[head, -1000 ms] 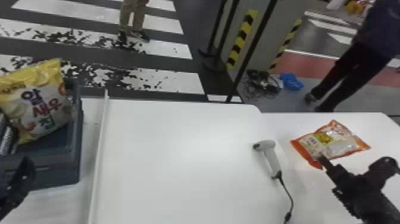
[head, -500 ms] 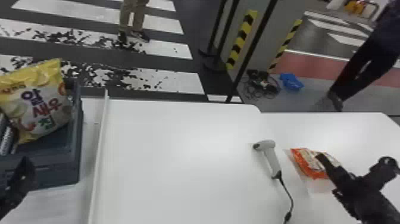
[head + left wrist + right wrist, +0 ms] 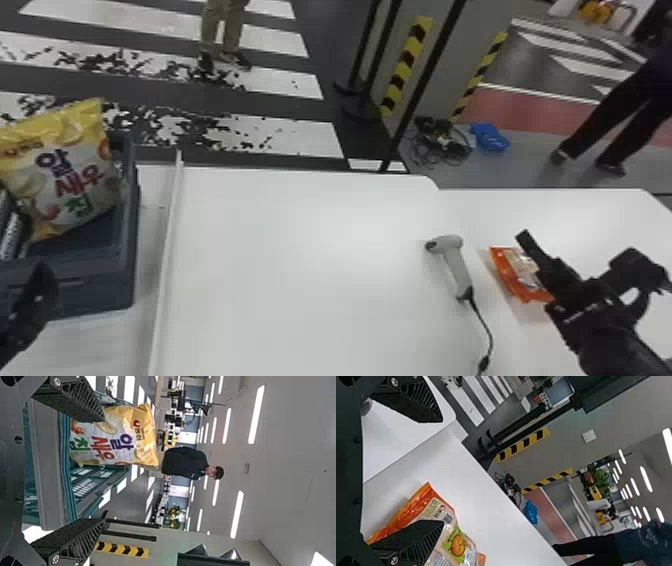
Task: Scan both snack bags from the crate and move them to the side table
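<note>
Left gripper (image 3: 37, 290), fingers spread wide, empty, near the blue-grey plastic crate (image 3: 100, 292) edge; right gripper (image 3: 585, 257), same deal, above the white table (image 3: 310, 260).

Ceiling lights (image 3: 256, 414) glow; the table (image 3: 350, 240) shines softly

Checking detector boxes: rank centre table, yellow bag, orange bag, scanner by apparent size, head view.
1. Centre table
2. Yellow bag
3. Orange bag and scanner, unranked: they look close, and the right hand partly covers the orange bag.
</note>
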Motion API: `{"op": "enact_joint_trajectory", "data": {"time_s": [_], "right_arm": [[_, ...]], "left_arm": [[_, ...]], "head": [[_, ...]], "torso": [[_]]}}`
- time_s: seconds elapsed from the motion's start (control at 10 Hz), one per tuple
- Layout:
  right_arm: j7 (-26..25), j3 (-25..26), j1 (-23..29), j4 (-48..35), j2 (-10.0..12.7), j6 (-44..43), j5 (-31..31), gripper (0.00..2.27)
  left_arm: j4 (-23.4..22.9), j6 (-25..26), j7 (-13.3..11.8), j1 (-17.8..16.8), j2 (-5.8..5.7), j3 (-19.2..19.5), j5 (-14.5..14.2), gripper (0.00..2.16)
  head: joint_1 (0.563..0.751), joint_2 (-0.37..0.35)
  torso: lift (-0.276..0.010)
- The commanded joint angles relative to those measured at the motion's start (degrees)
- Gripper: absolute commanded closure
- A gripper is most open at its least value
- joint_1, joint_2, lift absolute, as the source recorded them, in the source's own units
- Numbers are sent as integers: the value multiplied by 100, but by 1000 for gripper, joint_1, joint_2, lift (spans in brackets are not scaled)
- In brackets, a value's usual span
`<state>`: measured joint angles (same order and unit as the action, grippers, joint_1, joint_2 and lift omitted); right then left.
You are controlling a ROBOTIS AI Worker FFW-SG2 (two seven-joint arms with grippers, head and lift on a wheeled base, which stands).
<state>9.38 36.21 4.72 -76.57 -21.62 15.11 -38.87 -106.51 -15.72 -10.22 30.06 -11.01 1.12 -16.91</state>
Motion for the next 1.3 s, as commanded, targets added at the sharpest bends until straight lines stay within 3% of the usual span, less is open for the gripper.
{"op": "enact_joint_trajectory", "data": {"time_s": [0.0, 0.4, 0.6, 0.9, 1.2], "right_arm": [[-94, -334, 486, -1018, 369, -443, 591, 76], [-489, -1459, 1444, -2644, 932, -970, 1655, 76], [-832, -2110, 1848, -3057, 1125, -1375, 2340, 76], [-1263, -2909, 2226, -3136, 1485, -2394, 2929, 76], [-1834, -3639, 2445, -2837, 1573, -3361, 3509, 76]], "left_arm": [[-2, 3, 3, 0, 29, 2, 30, 100], [7, 21, 11, 0, 64, -7, 82, 100], [16, 38, 11, 0, 73, -7, 82, 100], [33, 56, 20, 0, 108, -59, 126, 100], [25, 126, 38, -44, 117, -94, 144, 100]], "head": [[695, -350], [695, -350], [695, -272], [695, -174], [695, -103]], "torso": [[-99], [-99], [-99], [-99], [-99]]}}
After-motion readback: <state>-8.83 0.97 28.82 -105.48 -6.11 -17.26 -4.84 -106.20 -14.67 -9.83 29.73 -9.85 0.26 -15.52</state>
